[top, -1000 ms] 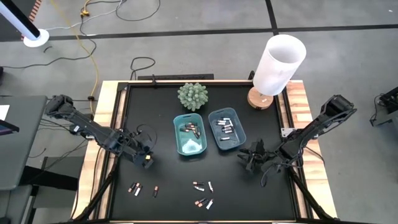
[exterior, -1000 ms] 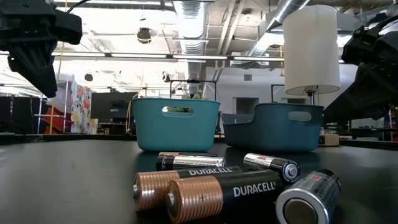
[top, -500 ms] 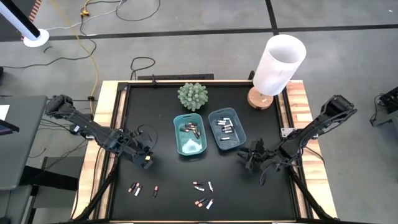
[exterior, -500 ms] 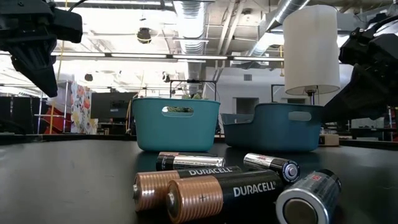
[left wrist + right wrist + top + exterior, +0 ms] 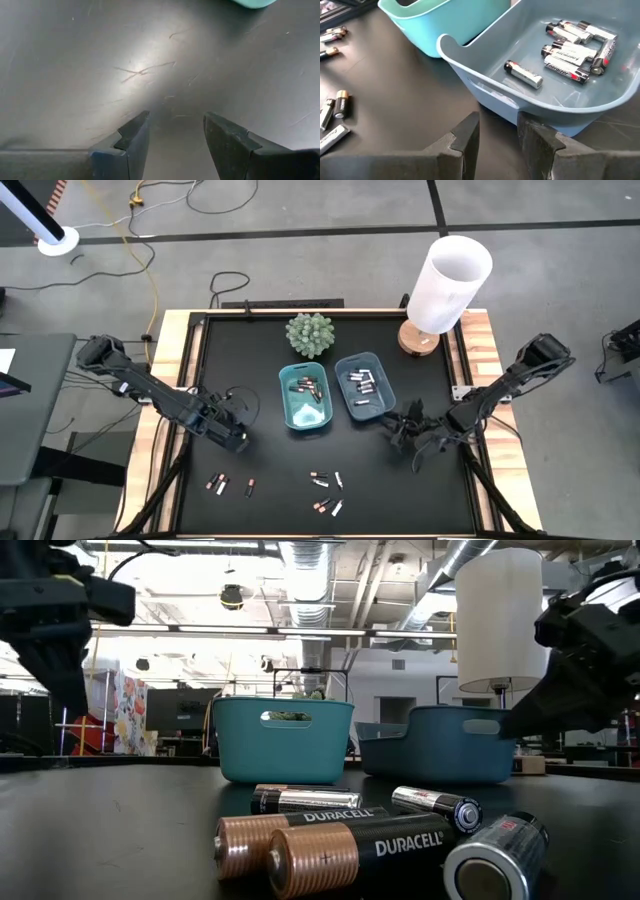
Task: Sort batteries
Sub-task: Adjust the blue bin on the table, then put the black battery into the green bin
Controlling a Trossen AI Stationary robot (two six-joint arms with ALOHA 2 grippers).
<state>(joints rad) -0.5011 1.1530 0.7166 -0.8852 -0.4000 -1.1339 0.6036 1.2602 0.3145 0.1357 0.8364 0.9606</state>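
Two trays [image 5: 304, 402] sat side by side mid-table, batteries [image 5: 308, 387] in each, more batteries [image 5: 325, 480] loose in front. My left gripper [image 5: 232, 437] hung left of them, my right gripper [image 5: 397, 427] right.

Left arm reaching in from the table's left edge, elbow bent, left gripper [image 5: 232, 438] low over the left half of the table, fingers [image 5: 131, 142] parted with nothing between them. Right arm reaching in from the right edge, right gripper [image 5: 402, 430] low over the right half of the table, fingers [image 5: 465, 135] parted by a narrow gap, nothing held.
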